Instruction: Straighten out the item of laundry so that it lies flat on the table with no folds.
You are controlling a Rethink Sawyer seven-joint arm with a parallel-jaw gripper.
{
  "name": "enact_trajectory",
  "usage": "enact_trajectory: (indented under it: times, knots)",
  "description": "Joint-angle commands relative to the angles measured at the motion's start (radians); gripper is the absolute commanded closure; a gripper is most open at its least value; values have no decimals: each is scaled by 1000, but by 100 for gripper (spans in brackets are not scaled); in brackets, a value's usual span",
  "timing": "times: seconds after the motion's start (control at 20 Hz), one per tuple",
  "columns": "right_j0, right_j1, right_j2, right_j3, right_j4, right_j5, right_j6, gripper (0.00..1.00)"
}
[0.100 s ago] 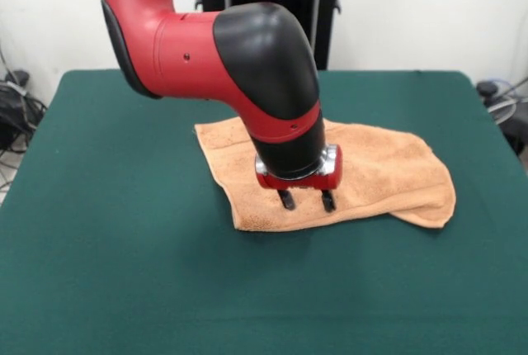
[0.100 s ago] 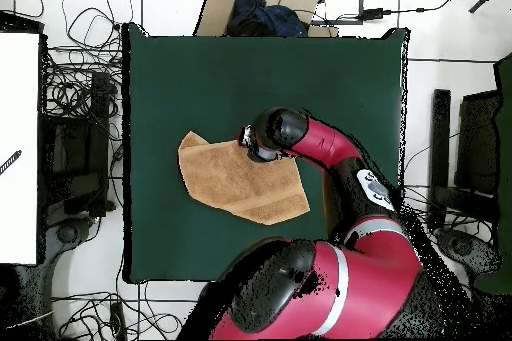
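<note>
From my remote station, working near to far in the front view: bare green surface fills the foreground, and beyond it the peach-orange towel lies a little past the middle of the surface, still rumpled. Its near hem runs roughly side to side, and the end toward the picture's right looks doubled over into a thick rounded lobe; the long axis lies across the picture, slanting slightly.

My pincer slants down over the towel's near edge, slightly left of the cloth's middle. Its two dark fingers are set nearly wide open with the tips at the nap. I cannot tell whether they have any fabric pinched between them or merely touch it.

The relation I am steering by: most of the towel lies behind the pincer, with the folded lobe at the right-hand end. In my judgement the next pull must run along that long axis, away from the fold, or the pincer must shift to the lobe itself.

The overhead view agrees: the wrist sits at one edge of the cloth, the towel spreading away from it, its outline irregular. No containers stand on the surface. Behind everything, the red and black arm bends down from above.
</note>
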Motion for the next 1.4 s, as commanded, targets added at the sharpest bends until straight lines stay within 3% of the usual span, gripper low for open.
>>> enact_trajectory:
  times: [0.05, 0.9, 1.4]
  knots:
    - [25, 159, 13, -12, -8, -142, 153, 100]
    - [28, 126, 8, 13, -2, -167, 166, 100]
    - [32, 80, -5, -111, -10, 25, 97, 100]
